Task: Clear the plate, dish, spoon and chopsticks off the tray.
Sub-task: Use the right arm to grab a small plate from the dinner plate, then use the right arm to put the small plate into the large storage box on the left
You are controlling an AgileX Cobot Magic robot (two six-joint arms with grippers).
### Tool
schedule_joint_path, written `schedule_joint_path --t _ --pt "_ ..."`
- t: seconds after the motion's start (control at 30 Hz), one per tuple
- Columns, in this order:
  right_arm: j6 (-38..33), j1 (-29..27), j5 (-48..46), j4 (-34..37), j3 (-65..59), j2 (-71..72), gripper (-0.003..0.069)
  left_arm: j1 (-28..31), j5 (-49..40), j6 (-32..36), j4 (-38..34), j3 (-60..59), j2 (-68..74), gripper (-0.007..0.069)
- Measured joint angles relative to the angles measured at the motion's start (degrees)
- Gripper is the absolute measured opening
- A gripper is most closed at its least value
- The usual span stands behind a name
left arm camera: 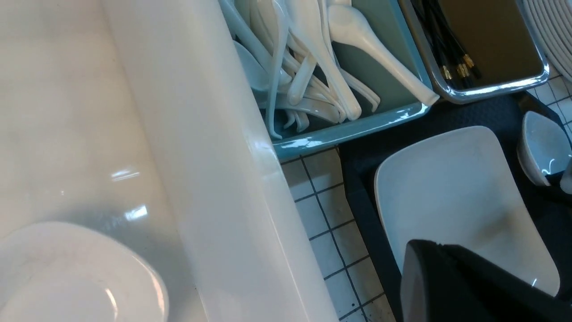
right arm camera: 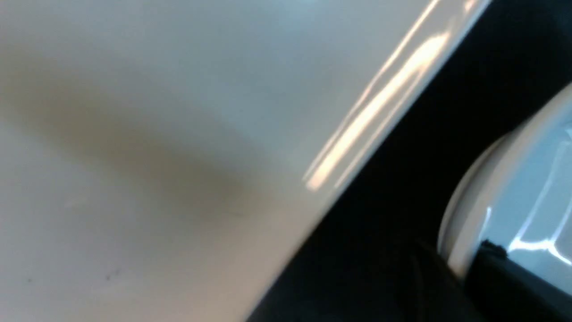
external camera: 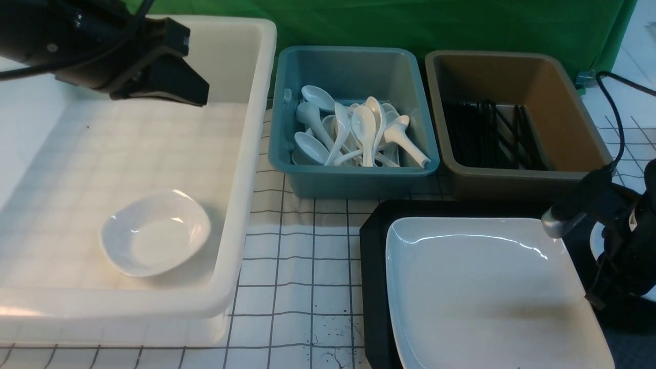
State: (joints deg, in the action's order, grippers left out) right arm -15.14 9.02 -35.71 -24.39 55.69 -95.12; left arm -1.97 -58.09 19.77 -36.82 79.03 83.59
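Black tray (external camera: 374, 266), right end effector (right arm camera: 467, 270) pinching dish (left arm camera: 543, 150) rim beside plate (external camera: 487, 287), left end effector (external camera: 192, 92) closed over tub (external camera: 256, 154).

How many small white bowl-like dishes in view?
2. One small glossy white dish lies in the big white plastic tub, robot's left. A second dish sits on the flat black plastic tray beside the large white rectangular plate. Others may be hidden.
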Motion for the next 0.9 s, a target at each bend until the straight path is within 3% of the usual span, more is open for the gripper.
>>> schedule_joint_path --t 0.23,0.57,0.73,0.83,0.9 --pt "8.7 3.6 -8.3 1.6 0.0 9.8 0.0079 0.0 0.2 0.0 0.0 0.0 0.0 0.0020" --pt "10.4 3.8 -13.4 7.6 0.4 26.3 0.0079 0.0 0.3 0.0 0.0 0.0 0.0 0.0021" --pt "4.5 3.8 -10.0 22.6 5.2 33.3 0.0079 0.0 4.7 0.0 -1.1 0.0 0.0 0.0021" --pt "-4.4 3.8 -7.4 40.0 9.1 32.8 0.0079 0.0 9.9 0.0 -2.5 0.0 0.0 0.0021" --pt "-9.2 3.8 -7.6 47.4 10.2 31.9 0.0079 0.0 11.5 0.0 -3.0 0.0 0.0 0.0021"
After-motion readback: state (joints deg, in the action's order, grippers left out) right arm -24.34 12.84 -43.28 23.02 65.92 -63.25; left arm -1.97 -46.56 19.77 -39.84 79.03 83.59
